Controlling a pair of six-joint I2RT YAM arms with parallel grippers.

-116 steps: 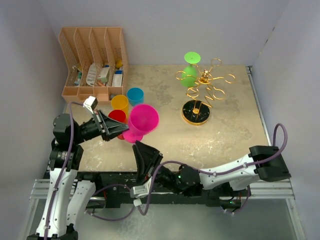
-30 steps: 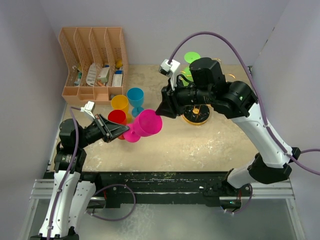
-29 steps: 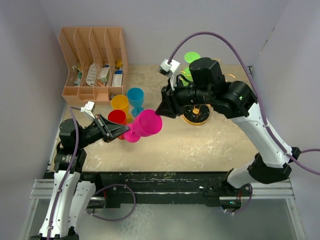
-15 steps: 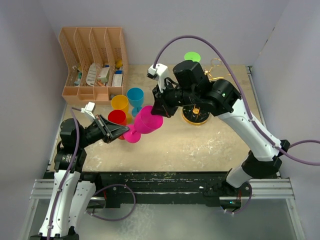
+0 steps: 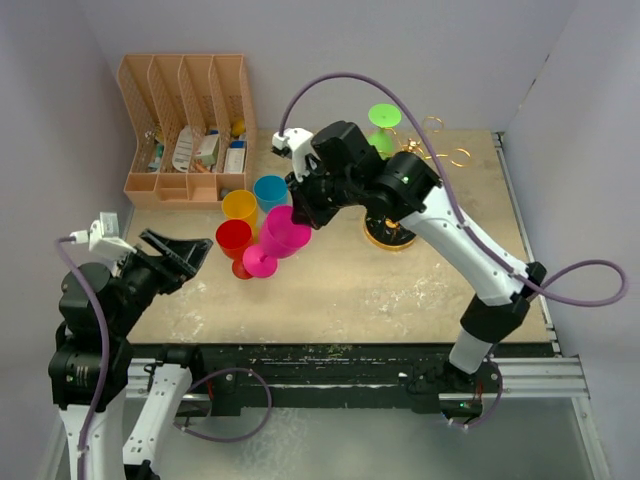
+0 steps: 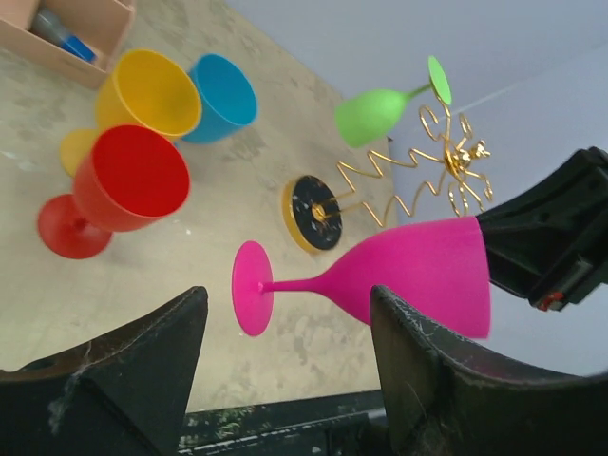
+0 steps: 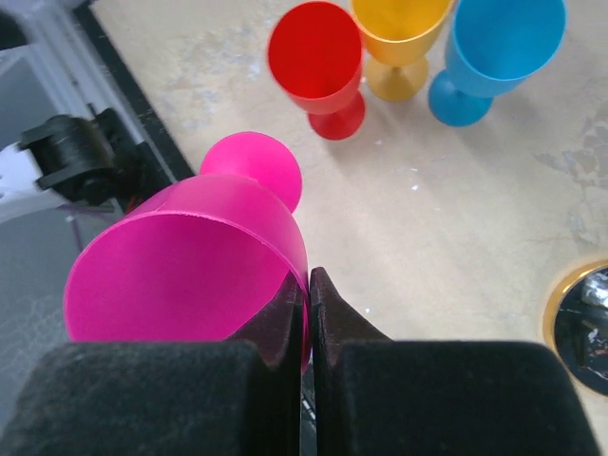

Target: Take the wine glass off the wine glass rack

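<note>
Beige tabletop (image 5: 440, 270) within lilac walls (image 5: 330, 60) bears wine glass rack (image 6: 312, 211).

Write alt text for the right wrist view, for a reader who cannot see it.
The right gripper pinches the rim of a pink wine glass, seen from above. Beyond it, a red glass, a yellow glass and a blue glass stand on the table.

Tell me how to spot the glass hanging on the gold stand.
Find the gold wire stand toward the back of the table, just right of centre. A glass hangs from it upside down, foot on top. It's the only green one, and no other hangs there.
</note>
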